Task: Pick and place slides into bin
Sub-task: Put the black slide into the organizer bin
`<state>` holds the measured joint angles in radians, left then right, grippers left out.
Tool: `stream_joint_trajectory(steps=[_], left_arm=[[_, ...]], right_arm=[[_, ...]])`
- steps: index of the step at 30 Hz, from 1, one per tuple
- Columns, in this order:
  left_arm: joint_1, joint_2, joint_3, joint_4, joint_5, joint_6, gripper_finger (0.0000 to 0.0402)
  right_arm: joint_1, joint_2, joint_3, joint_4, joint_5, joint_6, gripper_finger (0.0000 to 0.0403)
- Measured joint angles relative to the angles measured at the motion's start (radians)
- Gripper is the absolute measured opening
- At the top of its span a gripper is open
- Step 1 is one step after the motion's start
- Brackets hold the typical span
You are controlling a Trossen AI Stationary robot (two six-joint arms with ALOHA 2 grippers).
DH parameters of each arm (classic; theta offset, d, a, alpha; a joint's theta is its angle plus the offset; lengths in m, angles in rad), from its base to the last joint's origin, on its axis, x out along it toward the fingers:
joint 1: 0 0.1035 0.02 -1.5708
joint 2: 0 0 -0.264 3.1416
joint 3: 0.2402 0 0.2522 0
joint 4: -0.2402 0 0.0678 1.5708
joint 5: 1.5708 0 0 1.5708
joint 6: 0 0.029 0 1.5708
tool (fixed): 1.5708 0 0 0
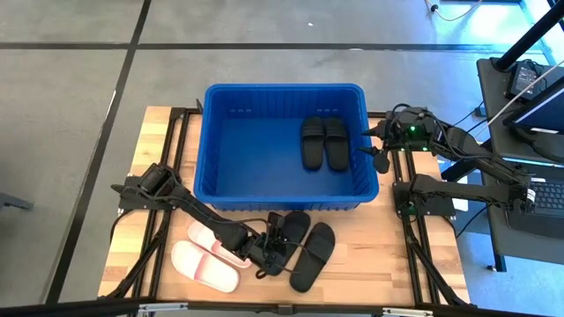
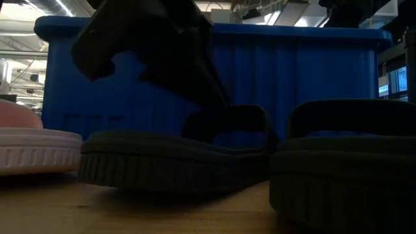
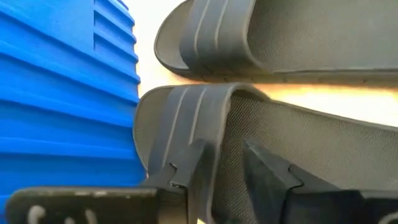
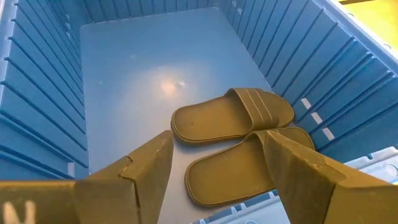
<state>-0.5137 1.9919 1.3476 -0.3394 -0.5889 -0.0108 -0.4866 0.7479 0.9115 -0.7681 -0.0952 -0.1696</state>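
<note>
My left gripper is down at about 6 o'clock from the bin, low over the wooden table. It sits on the near black slide, toward that sandal's 1 o'clock end. In my left wrist view the left gripper is at the edge of this slide's ribbed strap. I cannot tell whether it is clamped on the strap or loose around it. The slide lies flat on the table, just beside the bin's ribbed wall.

A second black slide lies just beside the first, at its 4 o'clock, also flat on the wood. From my left wrist it shows beyond the first one.

Two pale pink slides lie side by side at 9 o'clock from my left gripper, near my left forearm.

My right gripper hangs at the bin's 3 o'clock rim with its jaws spread wide and nothing between them. Past the right gripper, my right wrist view looks down into the bin. There a pair of black slides lies side by side on the floor of the tub. From above, that pair rests in the bin's 3 o'clock half, near the wall.
</note>
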Motion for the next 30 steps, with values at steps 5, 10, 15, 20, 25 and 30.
stream_joint_trajectory(steps=[5,10,15,20,25,30], left_arm=[[0.003,-0.001,0.000,-0.074,-0.005,0.028,0.0120],[0.026,-0.002,0.000,-0.128,-0.020,0.023,0.0122],[0.039,-0.001,0.000,-0.135,-0.057,0.021,0.0121],[0.039,-0.001,0.000,-0.133,-0.046,0.018,0.0120],[0.038,-0.001,0.000,-0.129,-0.029,0.019,0.0120],[0.038,-0.001,0.000,-0.118,-0.022,0.020,0.0119]], right_arm=[[0.000,0.000,0.000,0.000,0.000,0.000,0.0251],[0.000,0.000,0.000,0.000,0.000,0.000,0.0251],[0.000,0.000,0.000,0.000,0.000,0.001,0.0251],[0.000,0.000,0.000,0.000,0.000,0.000,0.0251],[0.000,0.000,0.000,0.000,0.000,0.000,0.0251],[0.000,0.000,0.001,-0.005,0.000,0.000,0.0251]])
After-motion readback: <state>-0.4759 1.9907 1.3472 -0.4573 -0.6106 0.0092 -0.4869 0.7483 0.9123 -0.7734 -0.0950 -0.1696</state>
